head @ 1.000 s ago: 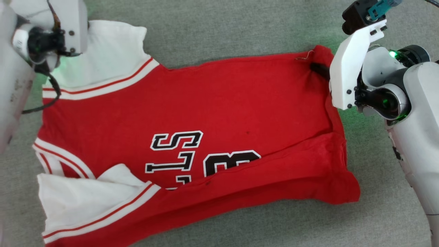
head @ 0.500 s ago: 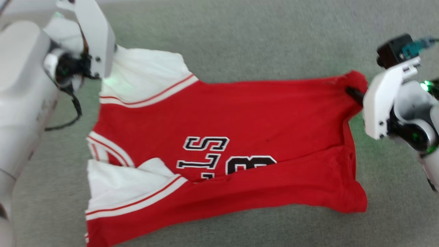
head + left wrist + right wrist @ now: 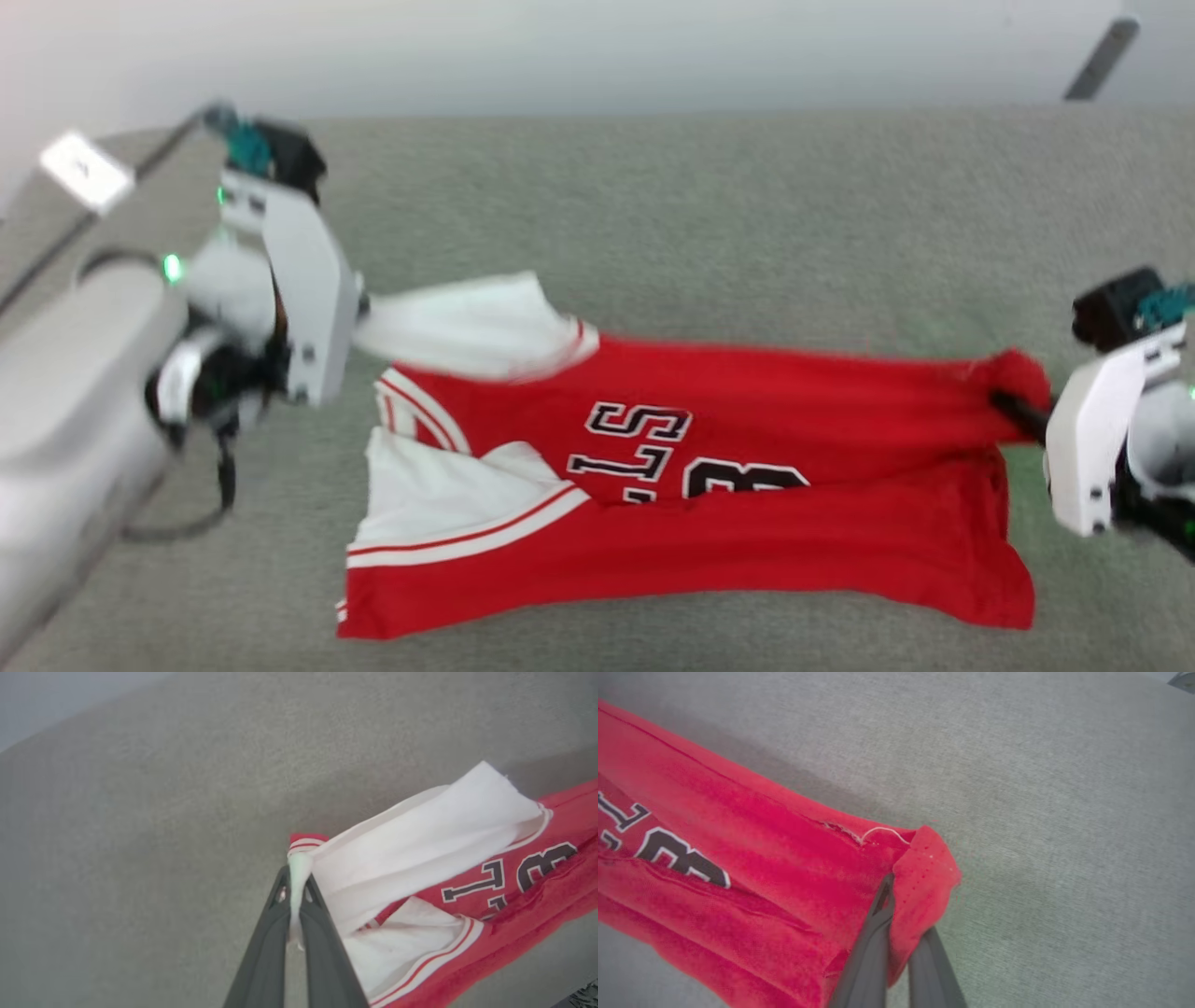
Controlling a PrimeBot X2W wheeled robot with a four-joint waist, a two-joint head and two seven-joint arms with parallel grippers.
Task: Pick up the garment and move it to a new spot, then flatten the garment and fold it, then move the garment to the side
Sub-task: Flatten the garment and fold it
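Grey, felt-like cloth covers the work surface [image 3: 672, 187]. The jersey [image 3: 747, 551] is stretched sideways between the two arms, near the middle of that surface, with its lettering [image 3: 635, 439] facing up.

Left gripper [image 3: 294, 877]: fingers closed on the edge of the white sleeve [image 3: 420, 830], beside the striped trim. The bite is shallow, at the fingertips alone.

Right gripper [image 3: 903, 910]: fingers closed on the red hem corner [image 3: 924, 868], with cloth drawn well down between them. A loose thread [image 3: 885, 833] stands out of the seam just beside that grip.

Condition: the upper edge is raised and taut. The lower half is doubled up over the number, and the second sleeve [image 3: 439, 495] lies across the chest. The head view is blurred, but the lower edge still rests on the surface.

Assessment: the fold of the upper edge over the doubled lower half is in hand.

Recommendations:
- Move both arms at one pace and height, so the thin sleeve pinch is not dragged out.
- Keep the doubled half folded on the surface as the held edge comes over.
- Avoid widening the arms, since the frayed seam looks a weak point.
- Lay the held edge down over the doubled half.
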